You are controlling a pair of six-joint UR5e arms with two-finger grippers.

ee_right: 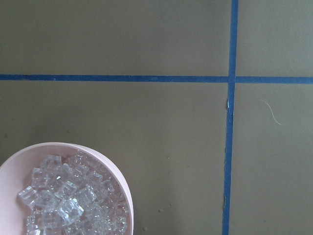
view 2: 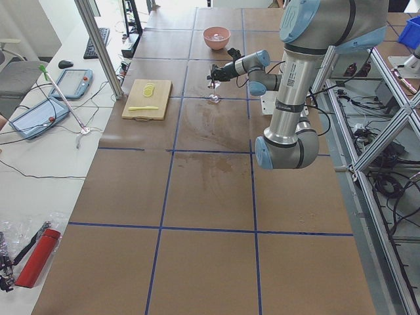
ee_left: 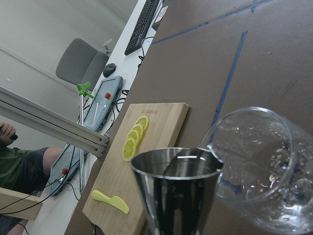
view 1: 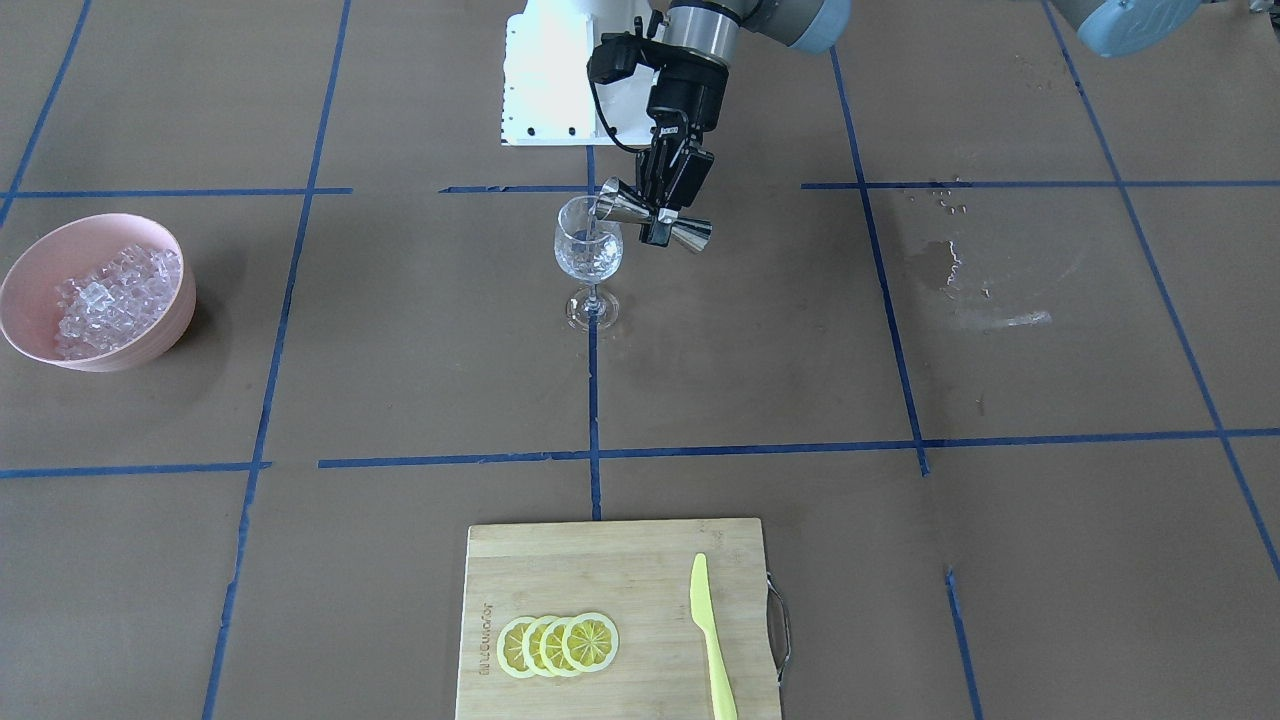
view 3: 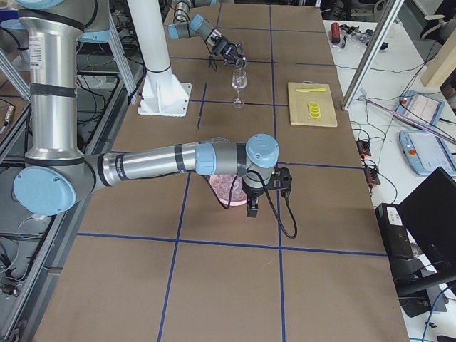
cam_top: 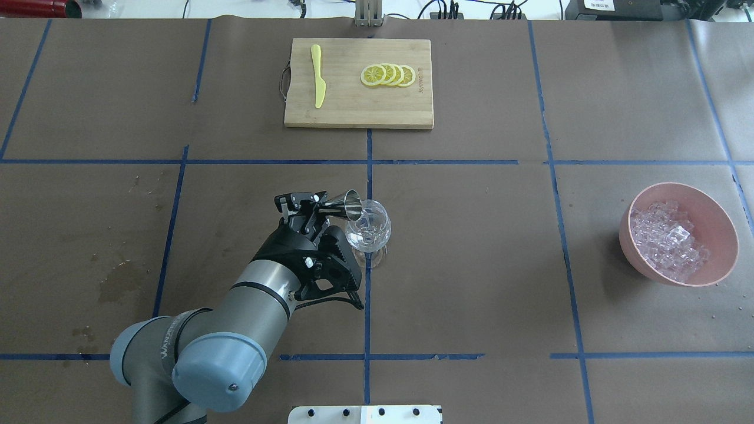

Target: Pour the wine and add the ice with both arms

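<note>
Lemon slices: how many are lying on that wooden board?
4. The lemon slices lie in one overlapping row on the cutting board, apart from the yellow knife on the same board. Each partly covers the next, so a hidden one cannot be ruled out.

Bright, even light from above, prob. ceiling panels; shadows are soft throughout. The wine glass (view 1: pixel 589 250) throws only a faint smudge at its foot. The pink bowl (view 1: pixel 100 290) casts a soft shadow on its side twd the glass. On the far side of the glass from the bowl, a wet patch (view 1: pixel 1000 320) glares white. Behind the glass the white base (view 1: pixel 545 75) is blown out. The jigger (view 1: pixel 628 207) at the glass rim shows sharp specular streaks. In the left wrist view it's close, dark and slightly soft. Right wrist view has a greenish cast; the ice (ee_right: pixel 68 196) glints. Side views bow at the edges, w/ the glass tiny and low on detail.
</note>
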